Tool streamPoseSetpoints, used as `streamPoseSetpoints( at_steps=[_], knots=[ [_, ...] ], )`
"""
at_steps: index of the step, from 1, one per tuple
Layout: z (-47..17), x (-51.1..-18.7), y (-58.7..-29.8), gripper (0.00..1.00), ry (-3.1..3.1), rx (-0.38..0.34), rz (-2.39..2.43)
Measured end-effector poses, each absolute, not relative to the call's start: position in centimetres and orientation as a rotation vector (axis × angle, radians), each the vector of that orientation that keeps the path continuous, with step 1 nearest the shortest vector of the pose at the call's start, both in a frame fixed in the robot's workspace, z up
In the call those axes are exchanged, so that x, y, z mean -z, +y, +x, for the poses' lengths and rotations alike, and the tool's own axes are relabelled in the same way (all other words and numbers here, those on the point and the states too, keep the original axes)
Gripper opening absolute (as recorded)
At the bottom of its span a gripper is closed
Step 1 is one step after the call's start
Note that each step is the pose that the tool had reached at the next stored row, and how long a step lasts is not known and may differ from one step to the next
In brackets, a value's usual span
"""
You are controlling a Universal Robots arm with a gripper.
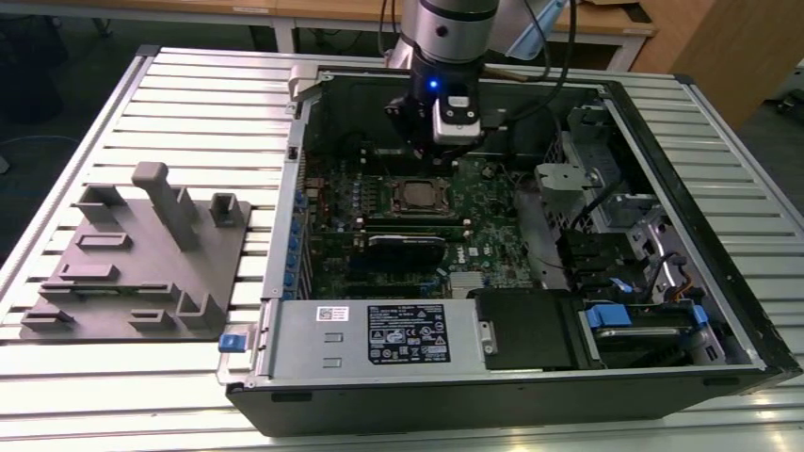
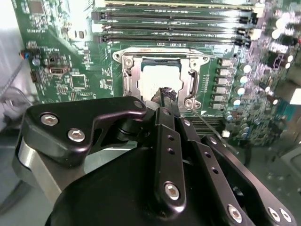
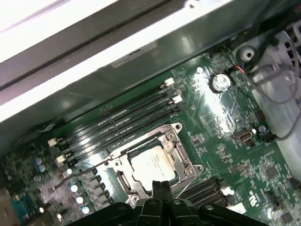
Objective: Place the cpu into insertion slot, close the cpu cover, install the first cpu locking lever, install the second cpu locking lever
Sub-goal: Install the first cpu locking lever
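Chip (image 2: pixel 155 77) lay flat inside the metal cover (image 2: pixel 129 79). It was judged light, stiff and fragile, best gripped by its edges. Gripper (image 3: pixel 162 186) hovered just beside it with fingers pressed together, holding nothing.

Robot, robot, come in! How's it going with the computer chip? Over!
Gripper shut, right at edge of chip. Chip seated in socket, metal cover down over it. Nothing lying across it.

One edge of cpu cover (image 2: pixel 130 77) hidden behind end effector (image 2: pixel 168 93), arm (image 1: pixel 455 38) cut off by exterior view's edge
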State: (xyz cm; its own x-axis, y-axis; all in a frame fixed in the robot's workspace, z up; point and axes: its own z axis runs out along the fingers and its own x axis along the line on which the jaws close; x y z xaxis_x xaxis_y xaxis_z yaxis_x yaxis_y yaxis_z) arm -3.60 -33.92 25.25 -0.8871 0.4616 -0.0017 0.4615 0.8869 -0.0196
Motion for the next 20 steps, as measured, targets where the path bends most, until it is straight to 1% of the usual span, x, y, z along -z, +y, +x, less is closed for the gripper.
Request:
streamPoseSetpoints(
  at_steps=[4,20],
  knots=[
    [-3.60,-25.23,-33.92,0.11,-3.068,-0.031,-0.664],
    [-3.60,-25.22,-33.93,0.11,-3.073,-0.029,-0.652]
  ],
)
